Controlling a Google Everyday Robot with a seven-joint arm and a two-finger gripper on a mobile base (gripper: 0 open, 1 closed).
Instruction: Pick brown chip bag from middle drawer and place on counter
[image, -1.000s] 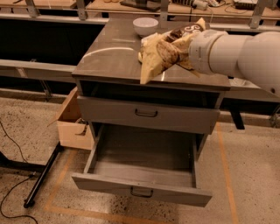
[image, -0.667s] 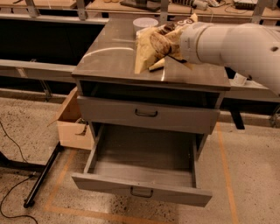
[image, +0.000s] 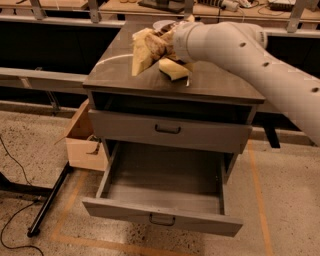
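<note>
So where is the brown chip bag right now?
In the camera view the brown chip bag is upper left, over the back of the counter, right at the gripper; the open drawer is below.

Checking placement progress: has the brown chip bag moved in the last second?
Yes. The brown chip bag, held in the gripper, has shifted left over the counter, toward its left half.

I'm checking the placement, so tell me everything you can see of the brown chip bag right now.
The brown chip bag is crumpled foil, mostly tan-yellow with a dark brown patch near its top. It hangs tilted at the gripper, over the counter, its lower tip at or just above the surface.
</note>
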